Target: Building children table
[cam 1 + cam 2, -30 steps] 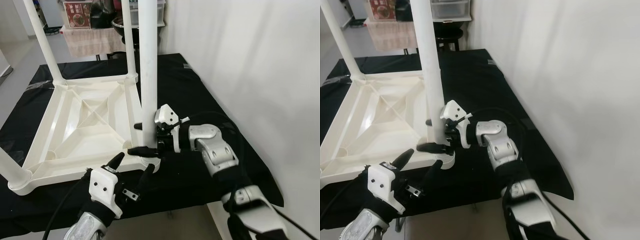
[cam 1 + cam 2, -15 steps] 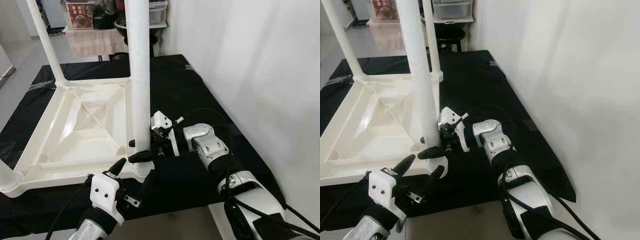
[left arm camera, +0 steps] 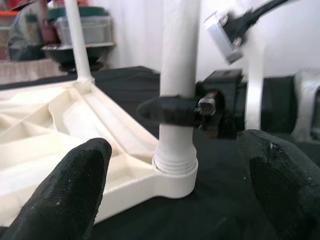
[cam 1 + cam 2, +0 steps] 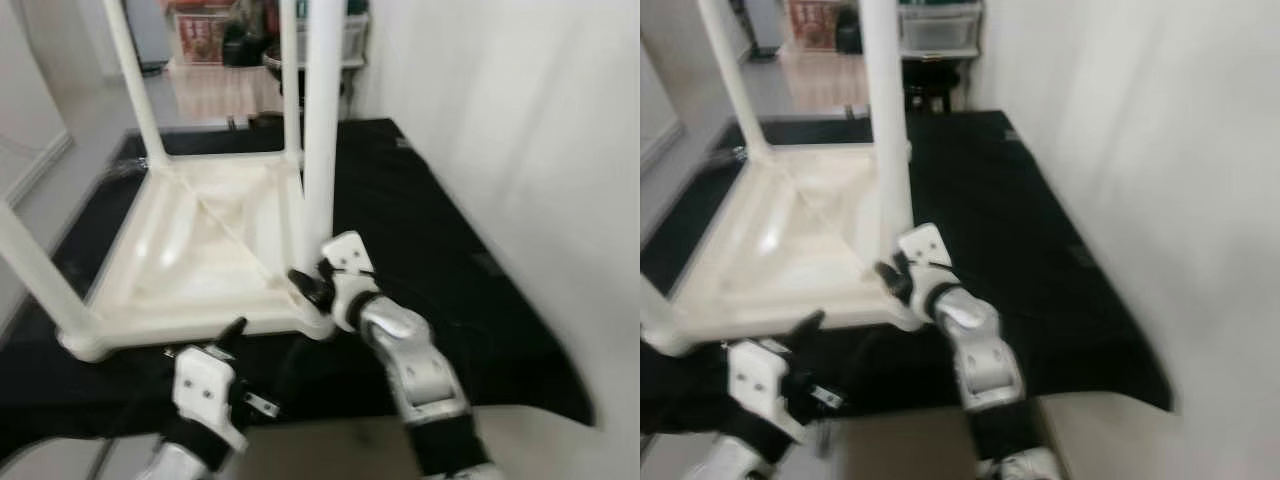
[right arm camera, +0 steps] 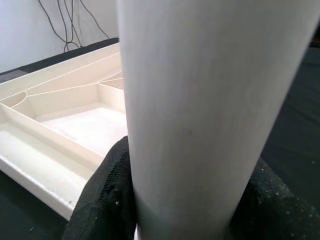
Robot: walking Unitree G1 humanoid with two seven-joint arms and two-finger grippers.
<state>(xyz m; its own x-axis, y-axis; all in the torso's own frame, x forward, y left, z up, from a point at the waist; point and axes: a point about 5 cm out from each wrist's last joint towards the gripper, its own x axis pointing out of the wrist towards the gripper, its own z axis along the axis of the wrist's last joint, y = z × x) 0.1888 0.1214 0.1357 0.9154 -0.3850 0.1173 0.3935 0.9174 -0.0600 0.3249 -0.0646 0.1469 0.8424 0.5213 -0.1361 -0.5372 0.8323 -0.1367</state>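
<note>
Left eye view, from my remote station, reading left to right: the white plastic children's table (image 4: 190,250) lies upside down on a black cloth (image 4: 430,230) spread over the work surface, with three fitted legs rising from its other corners. Nearest me on the left, my left gripper (image 4: 262,350) hovers just short of the table's near edge, its fingers spread wide and holding nothing. In the middle, the near-right table leg (image 4: 322,120) stands upright in its corner socket (image 3: 175,172). To the right of it, my right gripper (image 3: 181,110) is closed around the leg low down, just above the socket; in the right wrist view the white tube sits squeezed between both black fingers (image 5: 105,200). Compared with a second ago, the whole picture has swung and is now blurred, so the head camera has moved, not the table. The right arm now comes at the leg from nearer my body, where before it reached in from farther right. The clamp on the leg has turned and moved lower, and the left gripper stays open nearby. I judge this last leg is seated or being pressed home, so the assembly looks nearly finished.
</note>
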